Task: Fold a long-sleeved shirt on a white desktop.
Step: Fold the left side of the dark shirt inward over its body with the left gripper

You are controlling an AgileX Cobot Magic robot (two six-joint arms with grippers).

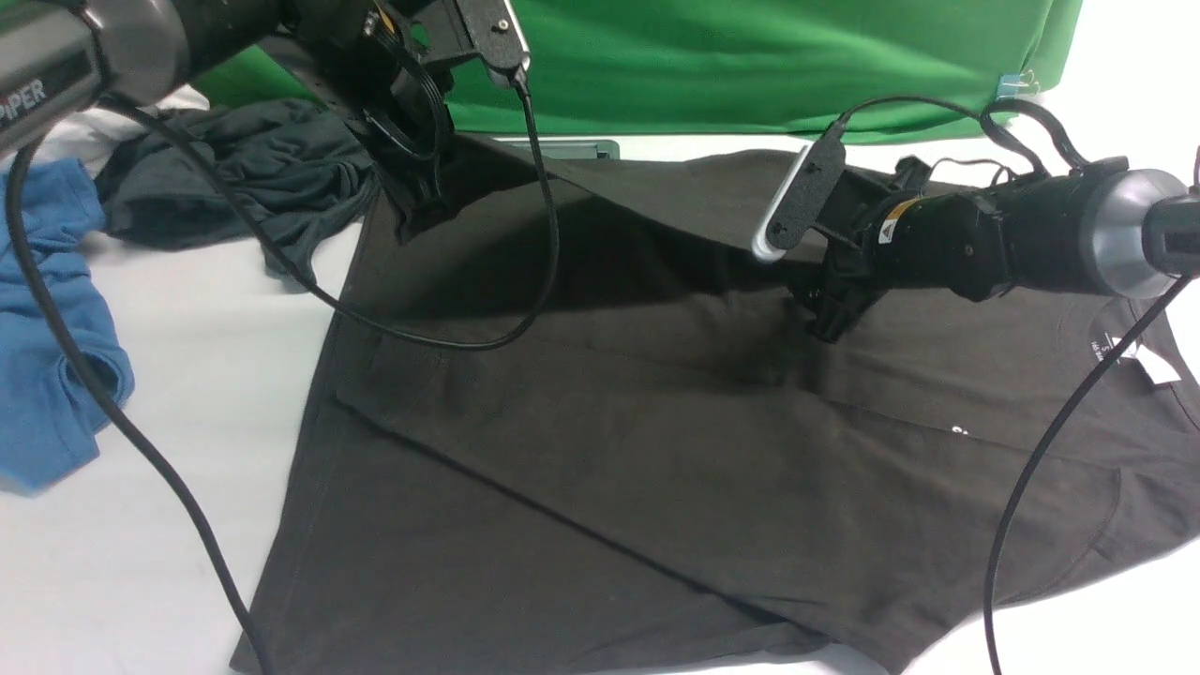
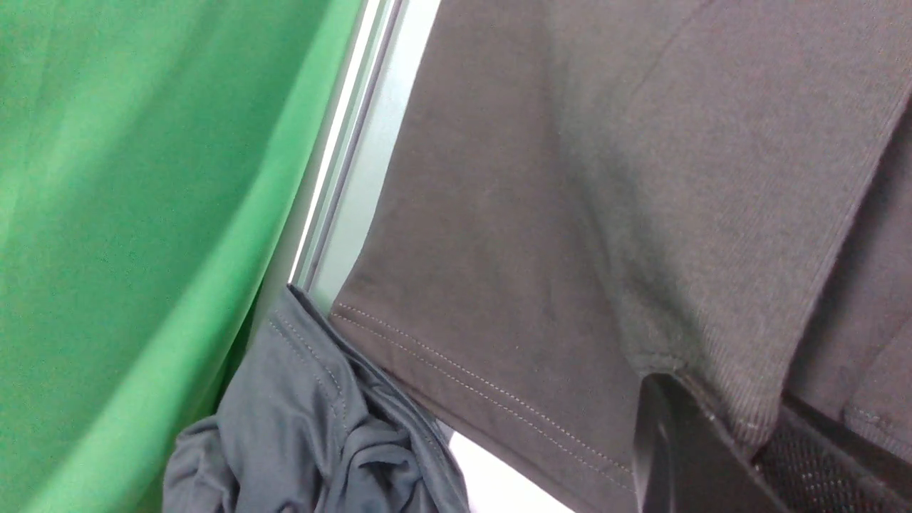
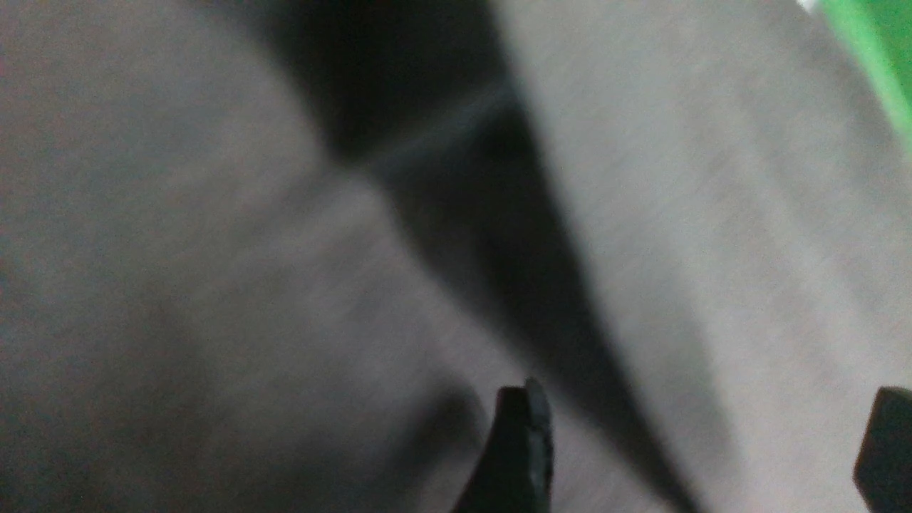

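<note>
In the front view the long-sleeved shirt (image 1: 656,450) lay spread over the middle of the white desktop (image 1: 169,375), reaching its near and right edges, with the collar toward the right edge. The left gripper (image 1: 417,202), near the far edge, was closed on a raised part of the shirt. The right gripper (image 1: 830,323) stood wide and low over the shirt's middle, holding nothing. The left arm (image 1: 56,66) showed "PIPER", with the first letter partly cut off. The writing on the neck tag (image 1: 1158,364) was too small to read. In the left wrist view the closed jaws pinched a ribbed cuff (image 2: 741,342). In the right wrist view 2 fingertips (image 3: 524,442) stood far apart above blurred fabric. The step in hand seemed to be the sleeve fold. It would go well if the left gripper carried the cuff low and taut across the body while the right one pressed the fold line.
</note>
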